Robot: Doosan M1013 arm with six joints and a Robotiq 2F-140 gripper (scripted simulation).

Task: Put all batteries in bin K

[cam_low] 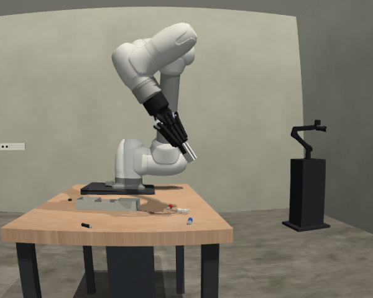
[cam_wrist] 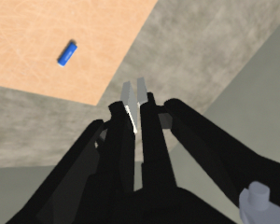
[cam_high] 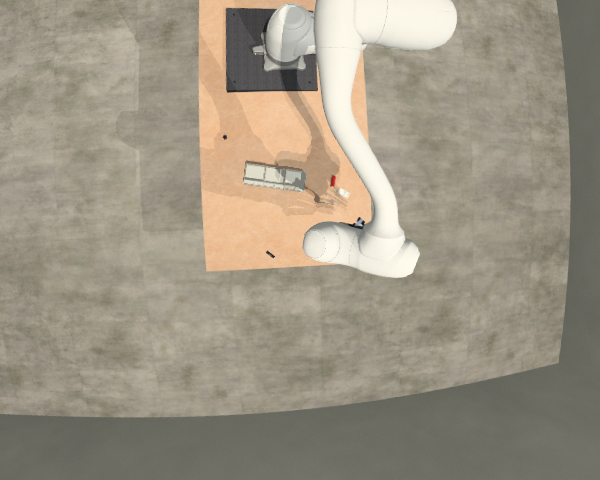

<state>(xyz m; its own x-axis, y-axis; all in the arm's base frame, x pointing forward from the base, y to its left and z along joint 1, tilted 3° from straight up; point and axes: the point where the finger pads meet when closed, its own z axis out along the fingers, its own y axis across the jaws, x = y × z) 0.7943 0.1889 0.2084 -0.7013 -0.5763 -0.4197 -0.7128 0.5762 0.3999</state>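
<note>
Tool: our tool point(cam_low: 189, 153) hangs high above the counter point(cam_low: 115, 228), tilted toward the right of the exterior view; its pads point(cam_wrist: 129, 95) are nearly closed with nothing between them.
Blue battery: the blue battery point(cam_wrist: 67, 53) lies in the upper left of the wrist view, near the counter's edge, well below the tool and untouched.
Black battery: the black battery point(cam_low: 86, 225) lies near the front edge of the counter, left of centre in the exterior view.
Other items: a red piece point(cam_low: 170, 206) and a white piece point(cam_low: 183, 210) lie close together near the right edge of the counter; we cannot tell what they are.
Bins: the grey bin row point(cam_low: 107, 203) stands flat, left of the red piece; we cannot read which one is marked K.
Risk: we judge the nearly closed tool must open before any descent, or it will only push a battery. The blue battery could roll off the nearby edge.
Room: open counter surrounds both batteries; the red and white pieces lie clear of the path to the bins.
</note>
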